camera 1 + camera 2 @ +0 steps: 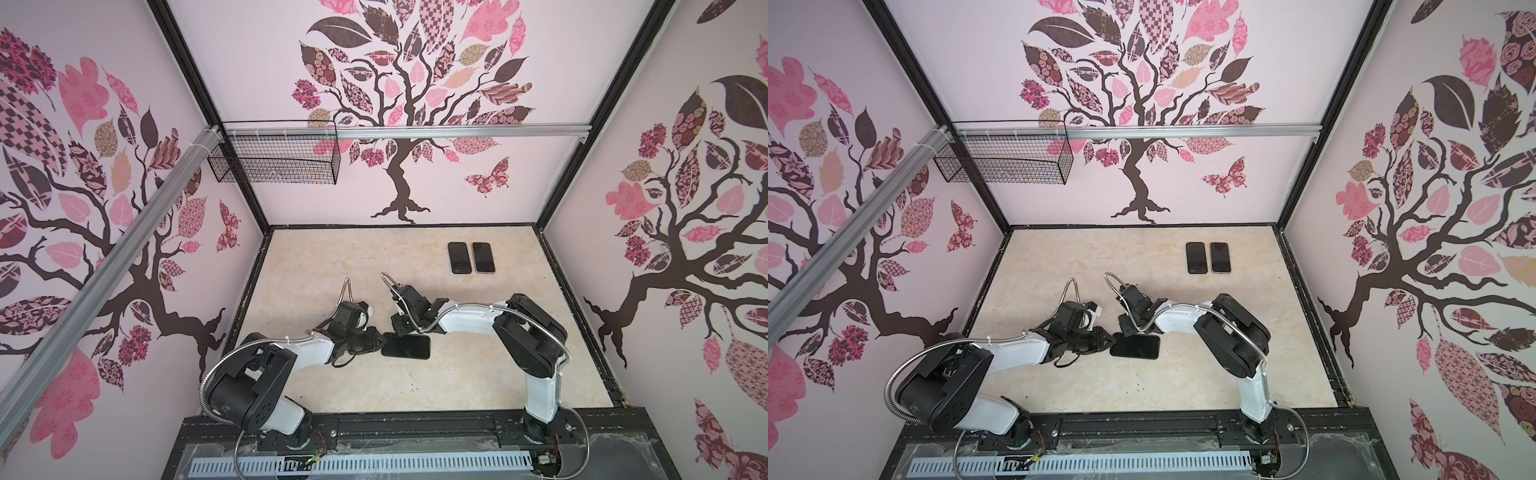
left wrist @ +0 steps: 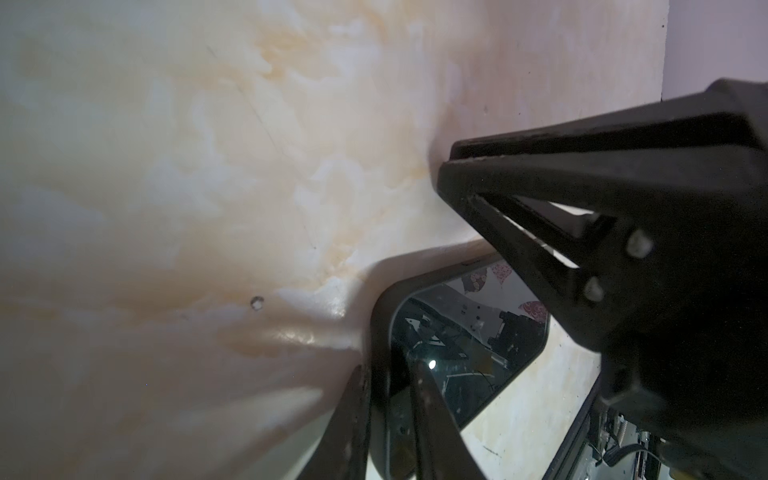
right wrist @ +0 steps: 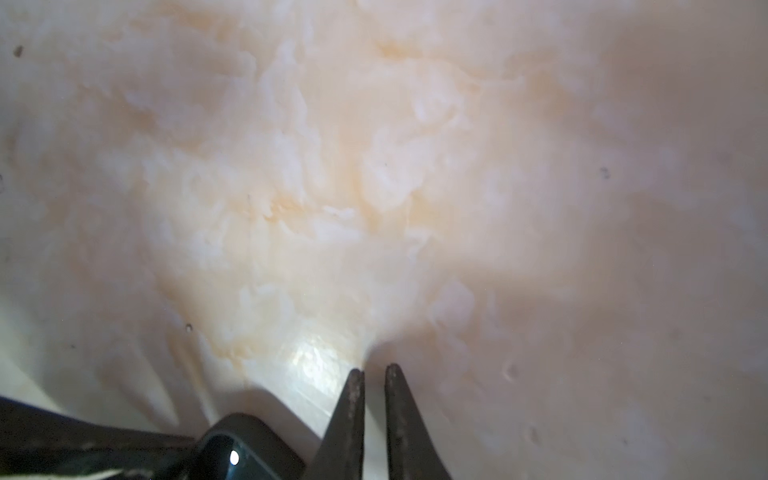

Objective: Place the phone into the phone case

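Roughly in the lower centre of both top views, the phone (image 1: 409,345) lies on the table (image 1: 332,266), with its long axis running left to right across the frame. The left gripper (image 1: 376,338) meets its left short end. The right gripper (image 1: 401,328) stands just above that same end in the picture, so both arms are about equally near.

In the left wrist view a dark, matte, round-cornered phone case (image 2: 379,340) frames the glossy black screen, which mirrors the room. I judge that the phone is sitting in the case and that only the seating of a corner remains.

The left fingers (image 2: 540,187) stand somewhat apart around the phone's end, but I cannot tell if they really clamp it. The right tips are pressed almost together and hold nothing, with a rounded phone corner close beside them. They look ready to push down.

The table is smooth, cream and marbled. Two other phones (image 1: 471,257) lie side by side, at the upper right of the table.
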{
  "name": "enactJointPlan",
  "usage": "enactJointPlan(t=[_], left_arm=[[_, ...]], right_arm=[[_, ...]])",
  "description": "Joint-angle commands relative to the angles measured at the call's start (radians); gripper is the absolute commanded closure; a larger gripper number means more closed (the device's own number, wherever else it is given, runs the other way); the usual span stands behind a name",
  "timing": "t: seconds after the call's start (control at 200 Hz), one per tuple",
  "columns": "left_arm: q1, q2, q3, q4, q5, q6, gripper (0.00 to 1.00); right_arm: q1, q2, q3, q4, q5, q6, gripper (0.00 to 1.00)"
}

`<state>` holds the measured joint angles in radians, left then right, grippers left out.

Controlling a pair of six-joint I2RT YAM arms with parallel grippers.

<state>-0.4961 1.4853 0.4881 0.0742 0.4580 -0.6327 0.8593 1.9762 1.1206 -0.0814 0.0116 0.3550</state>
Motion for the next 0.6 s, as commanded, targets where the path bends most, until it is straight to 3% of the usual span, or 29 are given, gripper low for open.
enactJointPlan(t=[0.0,0.235,0.41,0.595], left_arm=[[-0.003,0.023,-0.036,-0.043,-0.010,0.004,0.78],[-0.002,-0.005,-0.037,-0.070,-0.014,0.002,0.78],[-0.001,-0.041,-0.036,-0.096,-0.015,0.008,0.77],[0.002,-0.056,-0.033,-0.106,-0.018,0.008,0.71]], right_arm=[[0.011,0.197,-0.165,-0.305,-0.022,-0.002,0.84],[-0.002,0.069,-0.155,-0.350,0.001,-0.018,0.82],[-0.085,-0.079,-0.132,-0.384,-0.024,-0.049,0.79],[-0.153,-0.215,-0.099,-0.421,-0.047,-0.092,0.63]])
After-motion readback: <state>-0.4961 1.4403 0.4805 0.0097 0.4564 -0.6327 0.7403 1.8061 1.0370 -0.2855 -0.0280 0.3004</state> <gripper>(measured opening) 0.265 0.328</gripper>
